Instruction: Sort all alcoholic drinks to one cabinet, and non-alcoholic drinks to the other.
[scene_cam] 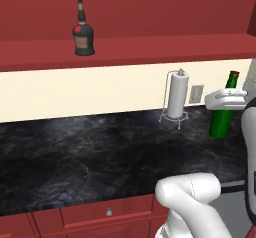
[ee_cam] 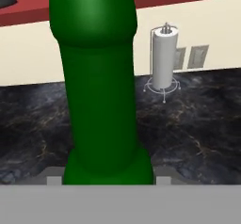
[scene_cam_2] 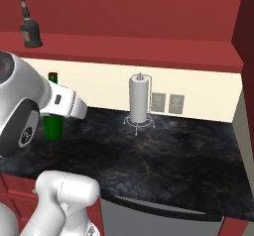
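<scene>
From where I sit, the squat dark bottle (scene_cam: 83, 34) stands upright on the red cabinet ledge (scene_cam: 150, 49) above the backsplash, far to the left, so I judge that one alcoholic drink is already put away, or nearly so. Left of middle the dark marble surface (scene_cam: 100, 152) lies bare from its front edge to the wall. Moving right, the paper towel holder (scene_cam: 176, 97) stands at the back edge of the surface against the wall, with wall outlets (scene_cam_2: 167, 102) just beside it. Nearer to me and left of the towel holder is the slim green bottle (scene_cam: 223, 113) with its red cap (scene_cam: 233, 73), upright well away from the right end of the surface; I cannot tell whether its base rests on the surface or hangs just above it. My tool (scene_cam: 226, 99) sits around it at mid height, and in the hand view the green body stands close between the finger tips, so I read the tool as clamped on the green bottle. I judge the job partway: this second alcoholic drink must join the dark bottle up on the ledge. The towel holder stands to the right of both bottles along the back edge, so a carry leftward should clear it; lifting first still looks right.
</scene>
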Controlling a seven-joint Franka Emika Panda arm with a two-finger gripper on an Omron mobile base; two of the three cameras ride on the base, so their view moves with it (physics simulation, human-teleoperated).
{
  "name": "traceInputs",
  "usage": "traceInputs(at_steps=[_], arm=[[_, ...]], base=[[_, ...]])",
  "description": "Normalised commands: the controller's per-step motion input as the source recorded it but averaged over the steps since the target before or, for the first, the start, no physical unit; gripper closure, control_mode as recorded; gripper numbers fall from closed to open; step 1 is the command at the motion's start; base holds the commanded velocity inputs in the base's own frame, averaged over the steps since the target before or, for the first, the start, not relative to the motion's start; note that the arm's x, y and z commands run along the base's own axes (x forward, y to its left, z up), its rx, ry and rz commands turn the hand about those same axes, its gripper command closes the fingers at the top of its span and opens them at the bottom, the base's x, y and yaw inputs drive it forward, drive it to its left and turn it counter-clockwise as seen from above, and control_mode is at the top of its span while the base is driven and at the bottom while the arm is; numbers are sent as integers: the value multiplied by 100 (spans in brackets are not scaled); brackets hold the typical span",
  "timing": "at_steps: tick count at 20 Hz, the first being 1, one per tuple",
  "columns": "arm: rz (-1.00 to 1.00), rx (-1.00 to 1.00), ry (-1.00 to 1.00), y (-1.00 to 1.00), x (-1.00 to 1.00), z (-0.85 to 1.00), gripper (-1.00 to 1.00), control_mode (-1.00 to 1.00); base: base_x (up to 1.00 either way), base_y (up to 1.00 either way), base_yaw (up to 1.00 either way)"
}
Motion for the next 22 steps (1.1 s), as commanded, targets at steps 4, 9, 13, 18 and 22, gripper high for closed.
traceInputs(at_steps=[4,9,13,18,22], arm=[[0,0,-10,0,14,87,100,-100],[0,0,-3,0,42,78,100,-100],[0,0,-6,6,58,51,100,-100],[0,0,-11,12,67,18,100,-100],[0,0,-11,21,76,12,100,-100]], base=[[0,0,0],[0,0,0],[0,0,0],[0,0,0],[0,0,0]])
